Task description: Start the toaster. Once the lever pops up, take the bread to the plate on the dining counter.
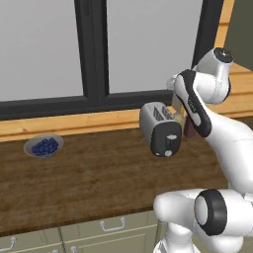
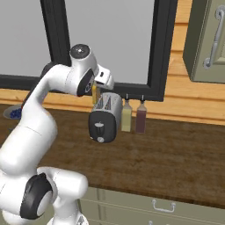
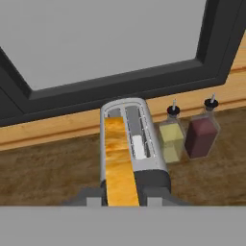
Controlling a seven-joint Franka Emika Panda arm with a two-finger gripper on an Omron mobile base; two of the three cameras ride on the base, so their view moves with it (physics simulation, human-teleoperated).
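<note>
The bread (image 3: 119,166) was seen gripped edge-on by the claw (image 3: 122,201), clenched across the slice's flat faces just above the toaster (image 3: 132,144). The slice was hanging over the left slot, lifted fully out, its lower edge clear of the slot. In the left base view the toaster (image 1: 159,127) was found standing on the wood-grain tabletop (image 1: 99,178), well apart from a grey bowl of blue berries (image 1: 43,146) off to the left.

The step in hand was judged to be the carrying of the bread to the plate. The grip was best kept firm but gentle, toast being brittle. Swinging sideways too low risked tipping the light toaster or knocking the two bottles (image 3: 185,134) just beside it.

As for materials: the toaster's body was rendered in rounded, brushed silver-grey metal with a black end panel and pale round knob (image 2: 100,139). The bread was shown golden-tan, mottled, flat and thin. The bottles looked like clear glass, one filled pale yellow, one dark red.
</note>
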